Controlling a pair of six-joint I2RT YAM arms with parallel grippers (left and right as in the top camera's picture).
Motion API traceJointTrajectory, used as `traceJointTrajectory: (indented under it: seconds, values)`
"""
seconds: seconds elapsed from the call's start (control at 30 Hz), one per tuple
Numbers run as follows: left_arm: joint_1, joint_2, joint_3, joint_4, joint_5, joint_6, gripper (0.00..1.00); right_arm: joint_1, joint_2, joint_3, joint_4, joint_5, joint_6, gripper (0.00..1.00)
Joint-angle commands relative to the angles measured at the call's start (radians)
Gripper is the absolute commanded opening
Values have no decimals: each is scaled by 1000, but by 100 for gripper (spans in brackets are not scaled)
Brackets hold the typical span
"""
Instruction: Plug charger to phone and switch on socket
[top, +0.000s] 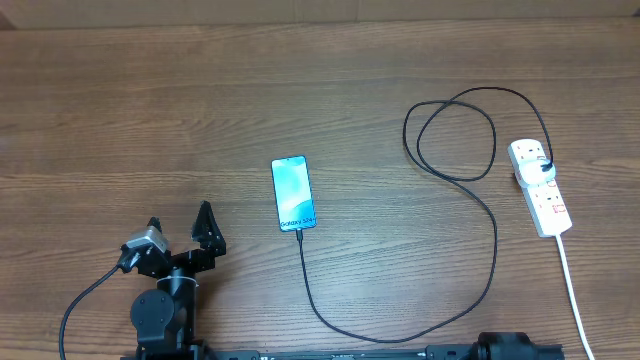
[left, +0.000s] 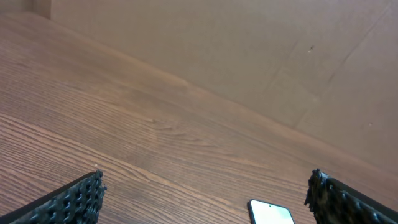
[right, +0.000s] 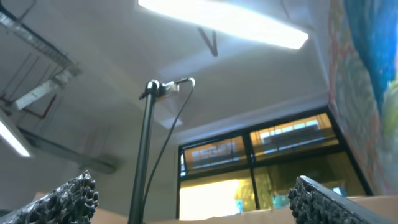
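The phone (top: 293, 193) lies screen up at the middle of the table, its light blue screen lit. The charger (top: 494, 250) is a thin black cable; its tip sits in the phone's near end, and it runs in a wide curve with loops to a white plug in the socket (top: 539, 186), a white power strip at the right. My left gripper (top: 181, 224) is open and empty, left of the phone and near the front edge. A corner of the phone shows in the left wrist view (left: 272, 213). My right gripper (right: 193, 199) is open, empty, and points up at the ceiling.
The strip's thick white cord (top: 575, 295) runs toward the front edge at the right. The right arm's base (top: 515, 347) sits at the front edge. A brown wall (left: 261, 50) stands behind the table.
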Motion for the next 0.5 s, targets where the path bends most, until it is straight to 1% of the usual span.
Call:
traceJointTrajectory:
  seconds: [0.0, 0.17, 0.27, 0.37, 0.47]
  values:
    - [6, -10, -5, 4, -6, -13, 100, -1, -5, -13, 20, 89, 0, 100]
    - [6, -10, -5, 4, -6, -13, 100, 0, -5, -19, 27, 92, 3, 100]
    - [6, -10, -5, 4, -6, -13, 100, 0, -5, -45, -2, 92, 3, 100]
    - [6, -10, -5, 4, -6, -13, 100, 0, -5, -100, -31, 93, 3, 100]
    - [6, -10, -5, 4, -6, -13, 100, 0, -5, -193, -49, 96, 4, 100]
